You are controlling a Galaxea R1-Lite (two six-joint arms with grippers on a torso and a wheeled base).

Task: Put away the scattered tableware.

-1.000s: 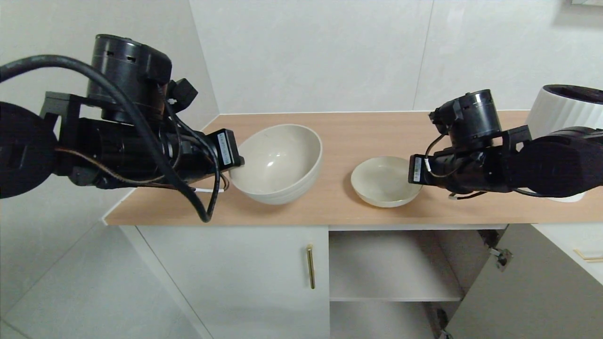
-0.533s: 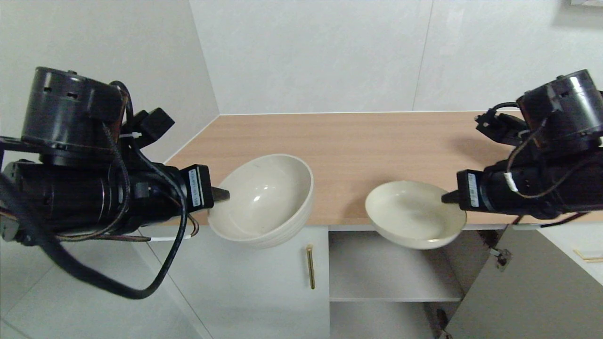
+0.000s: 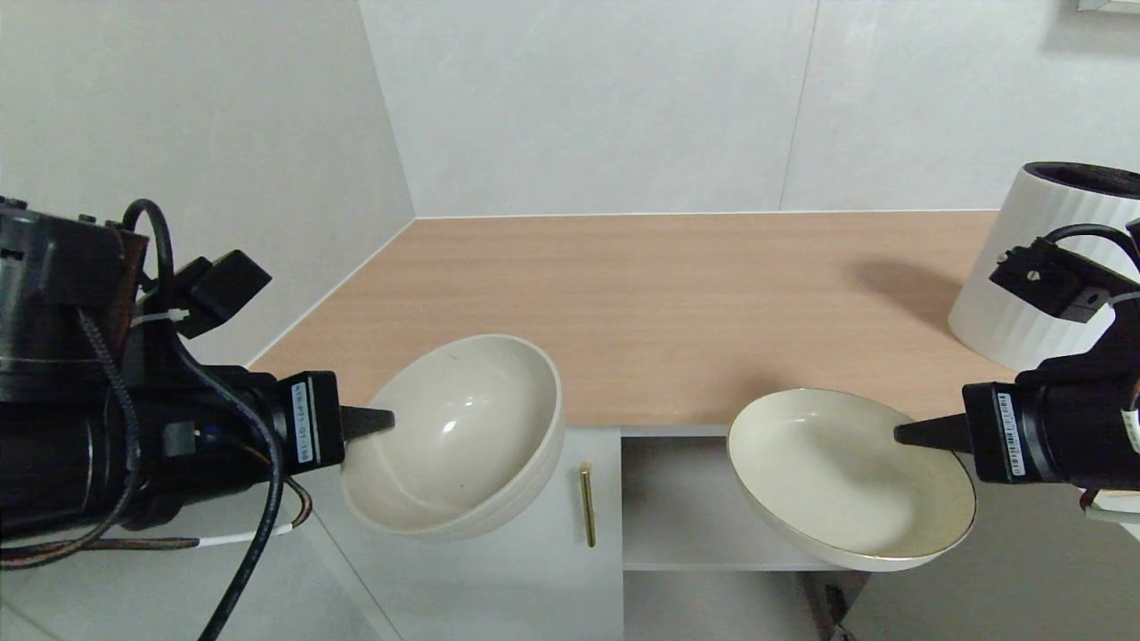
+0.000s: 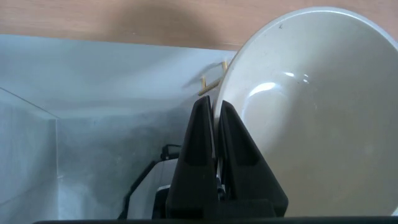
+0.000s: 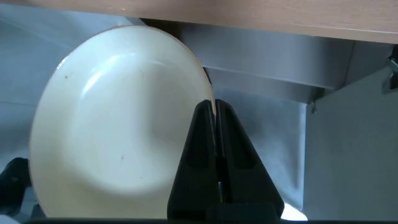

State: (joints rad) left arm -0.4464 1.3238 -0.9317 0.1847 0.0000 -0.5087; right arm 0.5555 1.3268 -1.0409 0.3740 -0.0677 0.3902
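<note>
Though clear of the counter point(image 3: 677, 294), held just off its front edge; deep bowl point(image 3: 454, 436) pinched at the rim in the left gripper point(image 3: 390, 416), before the cabinet door point(image 3: 543, 579); shallow dish point(image 3: 837, 481) likewise in the right gripper point(image 3: 898, 434), before the open shelf point(image 3: 686, 507).

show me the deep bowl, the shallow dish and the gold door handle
deep bowl point(image 3: 463, 436), head view, inner wall
shallow dish point(image 3: 837, 476), head view, inner floor
gold door handle point(image 3: 587, 504), head view, middle of the bar
</note>
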